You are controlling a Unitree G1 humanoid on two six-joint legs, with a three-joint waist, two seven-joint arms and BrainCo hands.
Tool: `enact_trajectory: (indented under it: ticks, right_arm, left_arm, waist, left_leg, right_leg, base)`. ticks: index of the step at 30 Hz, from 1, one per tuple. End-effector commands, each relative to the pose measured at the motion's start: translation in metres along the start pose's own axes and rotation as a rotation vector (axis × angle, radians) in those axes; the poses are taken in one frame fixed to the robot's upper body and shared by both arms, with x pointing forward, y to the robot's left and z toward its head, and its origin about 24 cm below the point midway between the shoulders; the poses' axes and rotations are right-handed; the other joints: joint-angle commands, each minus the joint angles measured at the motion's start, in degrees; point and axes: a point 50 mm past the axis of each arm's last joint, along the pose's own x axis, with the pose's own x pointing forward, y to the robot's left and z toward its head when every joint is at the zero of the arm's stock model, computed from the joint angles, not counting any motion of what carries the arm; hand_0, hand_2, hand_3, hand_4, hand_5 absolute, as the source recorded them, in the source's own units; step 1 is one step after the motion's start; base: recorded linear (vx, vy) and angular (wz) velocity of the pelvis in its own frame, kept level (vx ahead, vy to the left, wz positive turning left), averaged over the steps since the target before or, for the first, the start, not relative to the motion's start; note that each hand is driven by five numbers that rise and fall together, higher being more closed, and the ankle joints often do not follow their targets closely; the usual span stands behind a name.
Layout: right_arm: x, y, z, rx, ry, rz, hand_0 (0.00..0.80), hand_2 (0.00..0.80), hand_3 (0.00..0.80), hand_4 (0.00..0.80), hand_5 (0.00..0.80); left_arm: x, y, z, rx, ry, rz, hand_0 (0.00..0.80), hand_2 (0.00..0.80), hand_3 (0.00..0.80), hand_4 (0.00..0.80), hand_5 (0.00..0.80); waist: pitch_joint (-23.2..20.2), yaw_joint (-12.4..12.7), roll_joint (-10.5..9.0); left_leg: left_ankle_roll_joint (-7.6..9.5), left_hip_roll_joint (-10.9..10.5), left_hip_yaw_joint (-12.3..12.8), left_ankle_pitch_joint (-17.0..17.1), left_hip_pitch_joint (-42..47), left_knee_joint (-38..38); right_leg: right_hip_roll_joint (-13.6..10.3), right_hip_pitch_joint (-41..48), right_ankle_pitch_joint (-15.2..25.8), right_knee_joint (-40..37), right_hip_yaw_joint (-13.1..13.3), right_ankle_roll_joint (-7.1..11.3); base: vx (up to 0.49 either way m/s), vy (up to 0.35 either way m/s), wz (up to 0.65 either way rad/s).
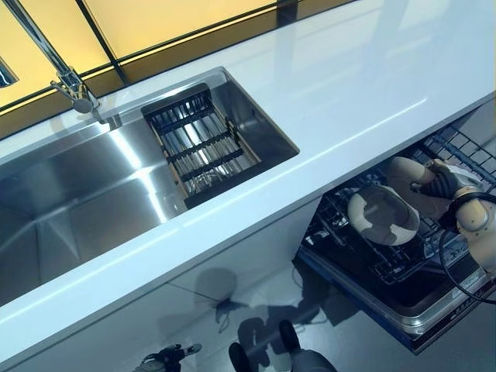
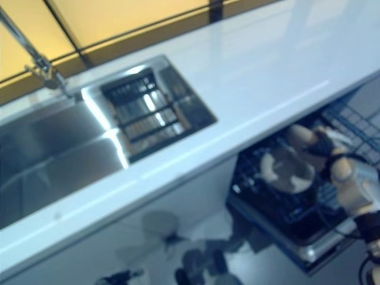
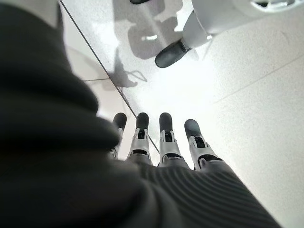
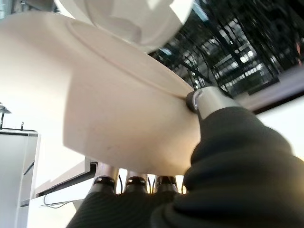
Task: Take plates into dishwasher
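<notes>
A cream plate is held on edge over the pulled-out lower dishwasher rack, under the counter at the right. My right hand is shut on the plate, thumb on one face and fingers under the other. A second pale dish stands in the rack just in front of it, and its rim shows in the right wrist view. My left hand hangs low by the floor, its fingers straight and holding nothing.
A white counter overhangs the dishwasher. A steel sink holds a dark slatted drainer, with a faucet behind it. A wire upper rack sticks out at the far right.
</notes>
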Motion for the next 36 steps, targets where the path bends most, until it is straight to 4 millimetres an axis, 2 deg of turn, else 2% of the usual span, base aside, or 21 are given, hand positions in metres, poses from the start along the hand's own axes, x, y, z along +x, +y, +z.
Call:
enact_trajectory:
  ticks: [1,6,20,29,36]
  right_arm:
    - [0.009,-0.007,0.01,-0.048,0.003,-0.078,0.8,0.8,0.8,0.8,0.8]
    - [0.009,0.006,0.002,-0.105,0.032,-0.069,0.8,0.8,0.8,0.8,0.8]
    - [0.01,0.036,-0.012,-0.076,0.137,-0.022,0.8,0.8,0.8,0.8,0.8]
    - [0.011,0.039,-0.033,-0.048,0.248,-0.032,0.8,0.8,0.8,0.8,0.8]
    - [0.011,0.028,-0.051,-0.063,0.317,-0.045,0.8,0.8,0.8,0.8,0.8]
  left_arm:
    - [0.001,0.005,0.0,0.023,0.015,0.02,0.0,0.0,0.0,0.0,0.0]
    - [0.001,0.003,0.002,0.037,0.002,0.014,0.0,0.0,0.0,0.0,0.0]
    - [0.002,-0.003,0.013,0.055,-0.019,-0.011,0.0,0.0,0.0,0.0,0.0]
    - [0.002,-0.003,0.015,0.068,-0.021,-0.023,0.0,0.0,0.0,0.0,0.0]
    - [0.002,-0.004,0.015,0.066,-0.021,-0.029,0.0,0.0,0.0,0.0,0.0]
  waist:
    - [-0.6,2.8,-2.04]
    - [-0.3,3.1,-1.41]
    - [-0.2,3.6,0.3]
    - [-0.1,4.3,1.48]
    - [0.1,4.6,2.36]
  left_leg:
    - [1.42,-3.1,-2.6,-5.9,2.5,0.0]
    - [1.41,-3.1,-2.8,-6.0,2.3,0.0]
    - [1.34,-3.5,-3.4,-5.8,1.7,0.0]
    - [1.32,-3.8,-4.0,-5.7,1.2,0.0]
    - [1.2,-4.0,-4.2,-5.5,1.0,0.0]
  right_leg:
    - [2.4,0.0,-2.5,0.1,-1.6,1.73]
    - [2.2,-0.1,-2.6,0.1,-2.0,1.79]
    - [1.7,-0.6,-2.6,0.1,-2.4,1.93]
    - [1.4,-1.0,-2.5,0.1,-2.6,1.95]
    - [1.1,-1.1,-2.5,0.1,-2.8,1.89]
  base:
    - [-0.017,-0.01,0.03]
    - [-0.011,-0.005,0.03]
    - [-0.009,-0.002,0.03]
    - [0.0,0.0,0.0]
    - [-0.001,0.0,0.0]
